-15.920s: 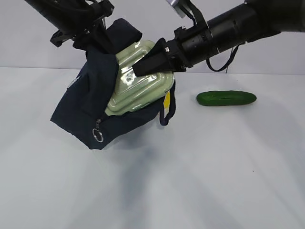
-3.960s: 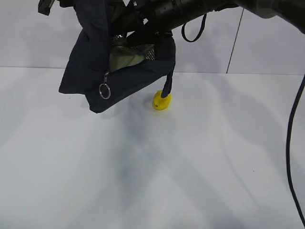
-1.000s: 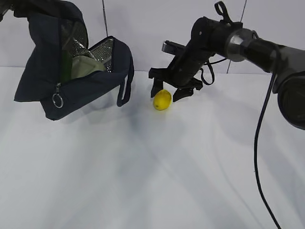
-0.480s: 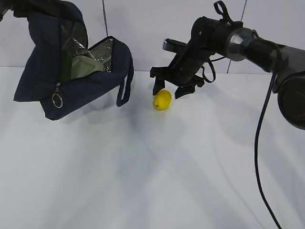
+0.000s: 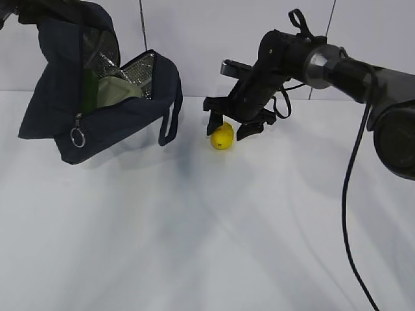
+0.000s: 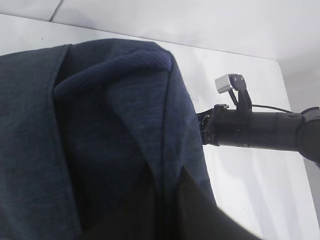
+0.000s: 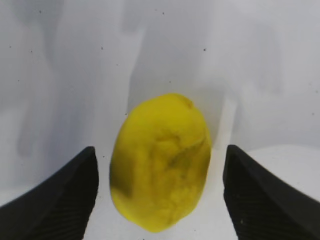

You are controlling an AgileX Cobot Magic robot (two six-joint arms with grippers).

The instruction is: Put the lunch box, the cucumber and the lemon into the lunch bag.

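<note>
The navy lunch bag [image 5: 123,116] hangs tilted at the left, its mouth open and the foil lining showing. Inside lie the sage-green lunch box [image 5: 117,87] and a dark green strip of the cucumber [image 5: 88,81]. My left gripper [image 6: 167,215] is shut on the lunch bag's fabric [image 6: 100,140], which covers much of the left wrist view. The yellow lemon [image 5: 222,137] rests on the table right of the bag. My right gripper [image 5: 231,129] is open, with one finger on either side of the lemon [image 7: 160,160] and a gap at both sides. The fingertips [image 7: 65,195] are close to the table.
The white table [image 5: 207,246] runs back to a pale wall. A loop handle [image 5: 170,123] hangs from the bag towards the lemon. The right arm's black cable [image 5: 353,194] trails down the right side.
My right gripper has come down over the lemon, so its fingers now straddle it. The bag and the left arm have moved to the left.
</note>
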